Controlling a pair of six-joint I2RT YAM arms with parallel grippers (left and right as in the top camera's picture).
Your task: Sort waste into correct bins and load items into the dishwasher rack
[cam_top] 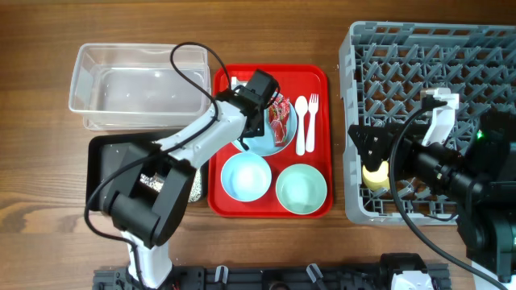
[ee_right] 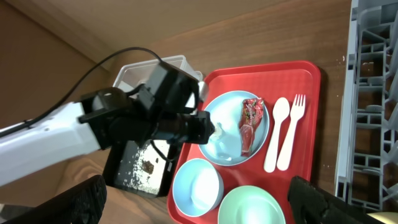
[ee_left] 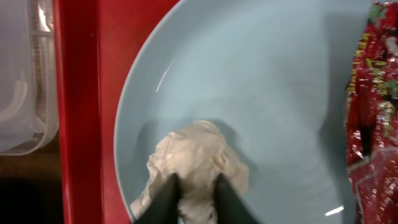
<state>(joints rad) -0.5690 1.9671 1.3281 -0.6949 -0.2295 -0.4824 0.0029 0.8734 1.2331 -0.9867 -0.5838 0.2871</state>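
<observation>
at the bottom of the left wrist view, the left gripper (ee_left: 196, 186) has its two dark fingers pinched on the crumpled napkin ball (ee_left: 196, 152), which sits at the lower edge of the light blue plate (ee_left: 261, 81). the red wrapper (ee_left: 373, 93) lies at the plate's right side, apart from the pinch. best, i judge, to lift straight up so the plate does not slide on the red tray (ee_left: 78, 112), then carry over to the clear tub (cam_top: 137, 76) at the overhead's upper left. far right, the right gripper (cam_top: 367, 149) hangs spread over the rack (cam_top: 484, 48), beside the yellow cup (cam_top: 375, 175).
</observation>
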